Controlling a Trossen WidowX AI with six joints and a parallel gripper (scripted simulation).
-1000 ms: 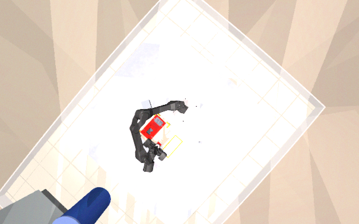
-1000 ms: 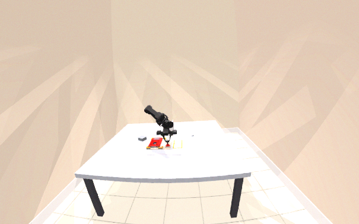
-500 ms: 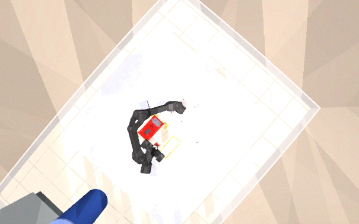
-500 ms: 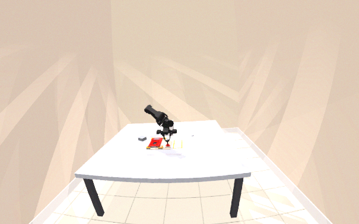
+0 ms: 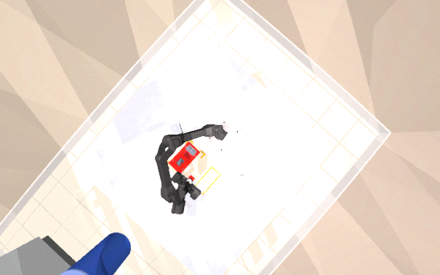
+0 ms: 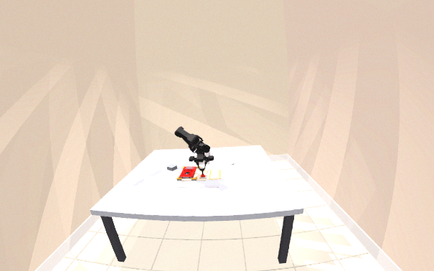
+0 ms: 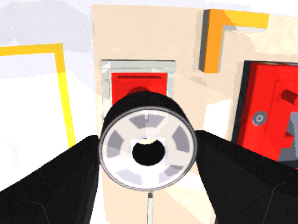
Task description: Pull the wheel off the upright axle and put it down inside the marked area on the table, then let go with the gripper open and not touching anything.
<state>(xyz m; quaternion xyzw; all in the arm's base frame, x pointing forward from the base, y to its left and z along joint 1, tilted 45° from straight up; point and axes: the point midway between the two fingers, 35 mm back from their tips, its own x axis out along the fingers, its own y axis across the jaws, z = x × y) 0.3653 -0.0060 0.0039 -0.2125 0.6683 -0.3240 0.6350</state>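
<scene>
One wheel point(image 7: 148, 151), clamped between the two black fingers of the gripper point(image 7: 148, 163) and filling the wrist view, hub hole facing straight up at the lens. Its axis runs vertical, flat faces level with the table point(image 6: 198, 201), so it looks carried clear above the board. Just beyond and below sits the red mount point(image 7: 140, 86) on the tan board point(image 7: 176, 36). Off to the left in the wrist view lies the yellow marked area point(image 7: 61, 90), just beside the board. That is the way to go: sideways over the yellow line, then down, axis kept upright.
</scene>
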